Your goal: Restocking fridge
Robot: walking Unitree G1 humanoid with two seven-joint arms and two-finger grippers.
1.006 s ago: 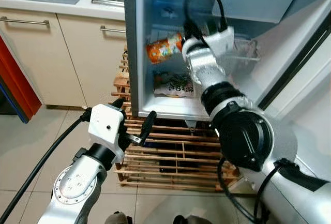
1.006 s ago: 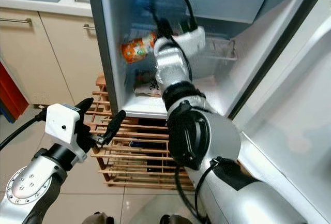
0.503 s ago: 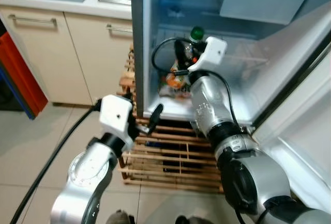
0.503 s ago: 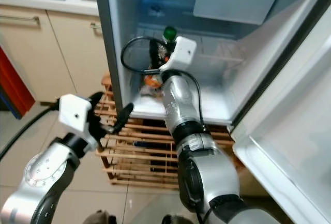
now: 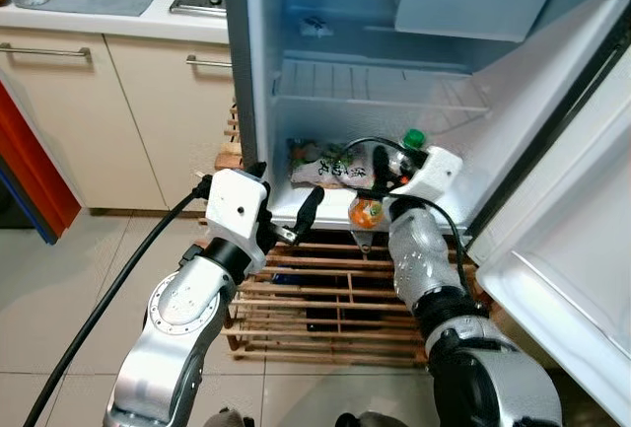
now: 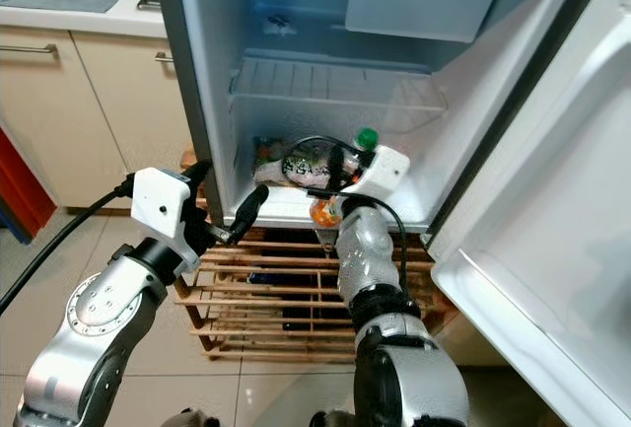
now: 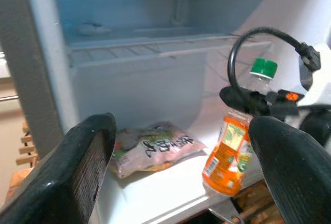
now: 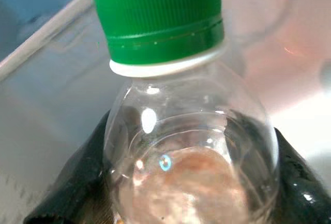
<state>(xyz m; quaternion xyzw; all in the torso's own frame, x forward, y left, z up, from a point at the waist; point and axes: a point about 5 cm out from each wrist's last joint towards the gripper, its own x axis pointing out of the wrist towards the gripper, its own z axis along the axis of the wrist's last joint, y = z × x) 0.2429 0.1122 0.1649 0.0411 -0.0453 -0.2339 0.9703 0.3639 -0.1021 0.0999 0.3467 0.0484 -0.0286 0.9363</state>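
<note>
The bottle (image 5: 380, 190), green-capped with an orange label, stands tilted over the front edge of the fridge (image 5: 296, 33) floor, clamped between the right gripper's (image 8: 191, 182) black fingers. Just behind it a printed food pouch (image 5: 330, 164) lies flat toward the floor's back left corner, under a wire shelf (image 5: 375, 87). The left gripper (image 7: 176, 172) hovers wide apart before the opening. Below sits a wooden slatted rack (image 5: 325, 299) on beige floor tiles (image 5: 59, 279); cream cabinets (image 5: 89, 111) stand to the left.

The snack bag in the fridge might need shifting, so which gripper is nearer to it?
Right. The right gripper, shut on the bottle, sits just beside the bag; the left gripper hovers open outside the fridge front.
</note>
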